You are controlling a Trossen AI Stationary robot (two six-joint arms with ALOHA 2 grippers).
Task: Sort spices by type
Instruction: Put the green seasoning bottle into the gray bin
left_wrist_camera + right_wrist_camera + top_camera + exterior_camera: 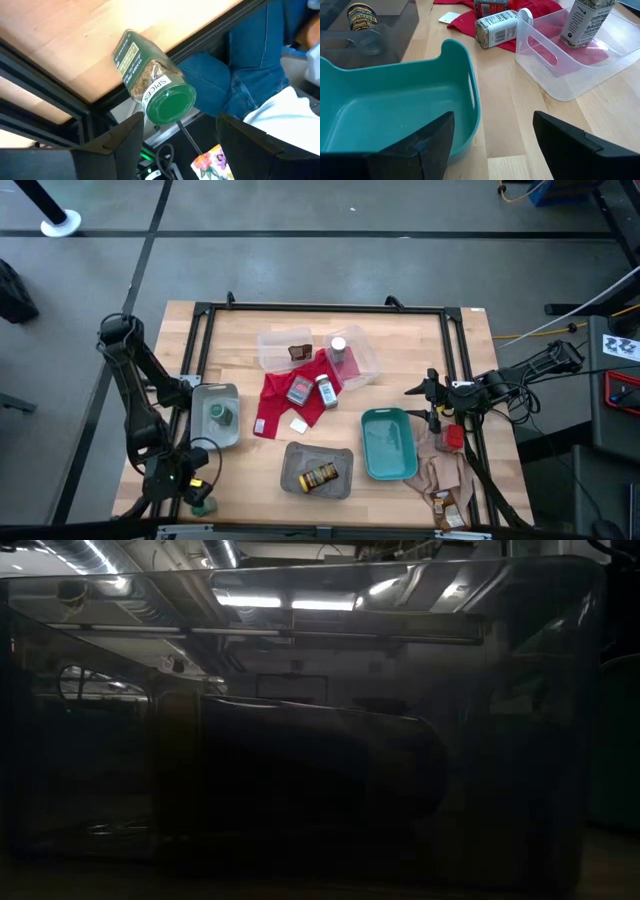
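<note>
Left gripper (177, 137) first: jaws apart, and a green-lidded jar (150, 82) stands upright just ahead of them, lid toward the camera, right at the near left corner of the tabletop (400, 340). Nothing is gripped yet. To do this pick well, I'd say ease forward so the fingers (120, 142) straddle the lid end squarely, then close; the jar is square and sits at the very edge, so a nudge could knock it off. Its likely home is the grey tray (198, 412), which already holds another green jar (220, 416).

The left arm is folded low along the left rail, wrist dipped over the corner.

Right gripper (492, 132): jaws wide apart and empty, hanging just past the teal tray's rim (451, 52), arm stretched in from the right edge, waiting.

The low view is blocked by a dark tray wall, possibly holding the yellow-labelled jar (320, 476) — hard to tell.
</note>
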